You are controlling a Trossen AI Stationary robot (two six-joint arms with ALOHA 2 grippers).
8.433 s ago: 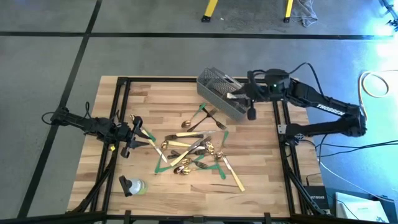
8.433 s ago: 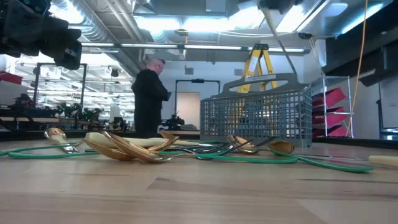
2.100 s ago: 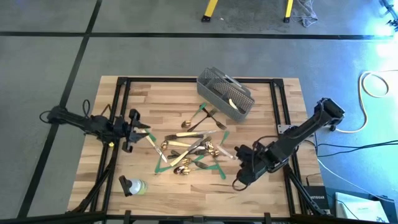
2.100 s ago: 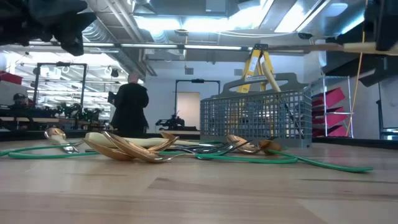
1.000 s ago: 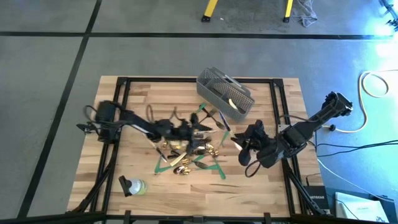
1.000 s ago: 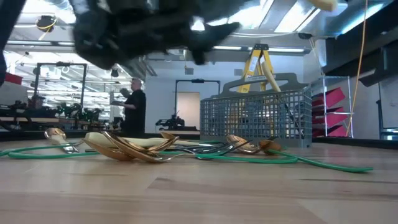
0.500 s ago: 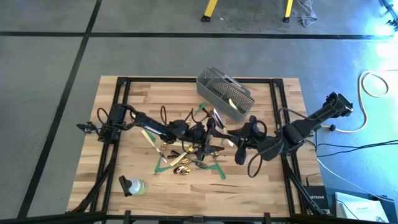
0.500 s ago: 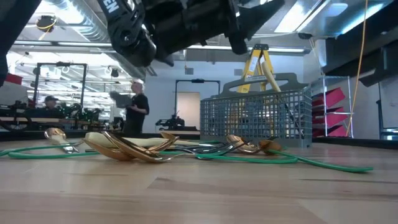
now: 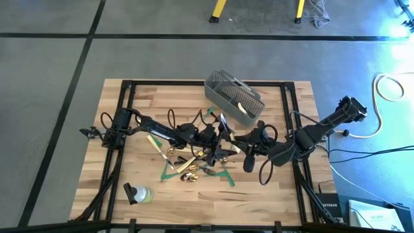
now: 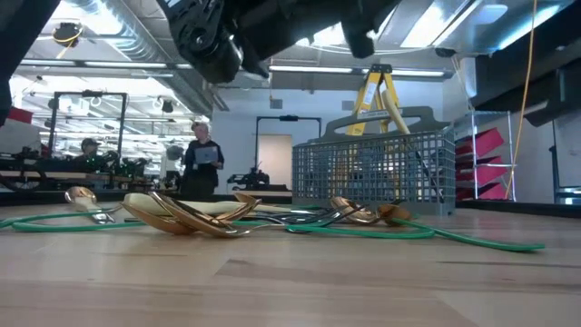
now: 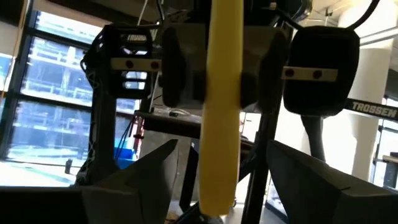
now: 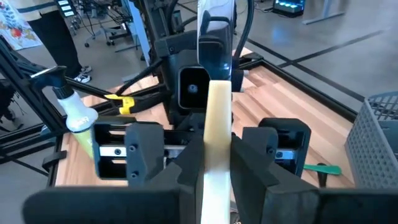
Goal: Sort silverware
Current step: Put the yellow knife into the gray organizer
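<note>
Over the middle of the table (image 9: 129,188) the two arms met above the pile of silverware (image 9: 194,155) — gold spoons, dark forks and cream-handled knives lying tangled among the green-handled utensils on the wood. The right gripper (image 12: 215,163), reaching in from about three o'clock, was clamped on a knife (image 12: 214,124), its two dark fingers pressed against either side of the cream handle and the shiny blade pointing toward the other arm. The left gripper (image 9: 218,137), stretched in from nine o'clock, faced it with its fingers spread wide, one on each side of that knife; whether they touched it, I could not tell. In the left wrist view the cream handle (image 11: 222,99) stood upright between the two dark fingers (image 11: 140,180), with gaps on either side. The grey mesh basket (image 9: 234,97) sat toward twelve o'clock, just beyond the meeting grippers, with at least one cream handle inside it. A spray bottle (image 9: 137,193) stood near the table's seven o'clock corner. Across the room, past the table, a person (image 10: 201,162) in dark clothes stood — and a yellow ladder (image 10: 379,91) rose behind the basket.
</note>
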